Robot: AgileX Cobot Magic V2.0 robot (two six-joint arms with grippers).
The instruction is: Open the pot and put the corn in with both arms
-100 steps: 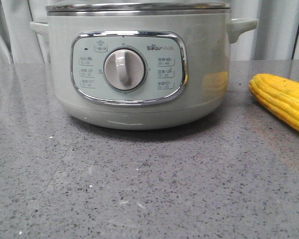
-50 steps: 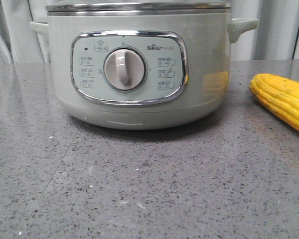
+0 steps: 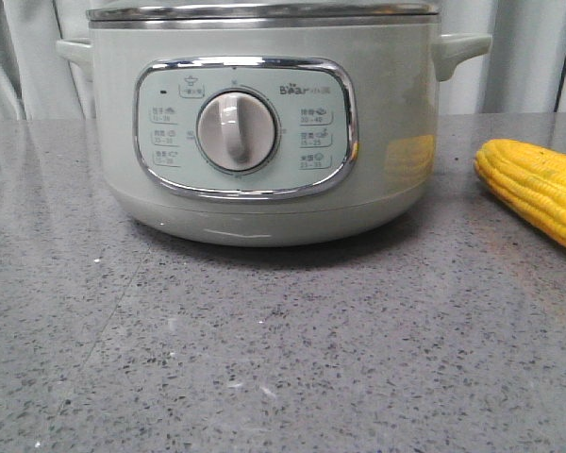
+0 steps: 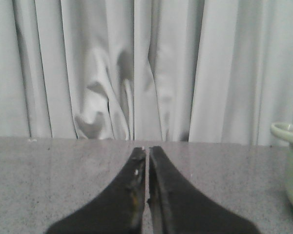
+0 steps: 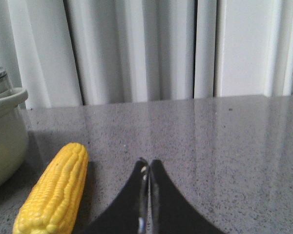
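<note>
My left claw (image 4: pixel 147 152): closed, the two dark fingers pressed together with only a hairline between them, holding nothing; it hangs low over the grey speckled table (image 4: pixel 49 165).
My right claw (image 5: pixel 149 163): also pinched tight, tips meeting, empty, just above the table.
Pot (image 3: pixel 264 123): sits upright on the table in the middle of the front view, its chrome-framed panel and white dial (image 3: pixel 233 132) facing the camera. The steel rim and lid edge (image 3: pixel 264 11) run across the top of the front view, so the lid is on. From my left wrist only one side handle (image 4: pixel 286 131) and a strip of the wall show, off to one side.
Corn (image 3: pixel 538 189): lies flat on the table to the right of the pot, apart from it, partly cut off by the edge of the front view. From my right wrist it lies just beside my fingers, not touching them, between them and the pot wall.
Backdrop: pale pleated curtain (image 4: pixel 112 68) behind the table.
</note>
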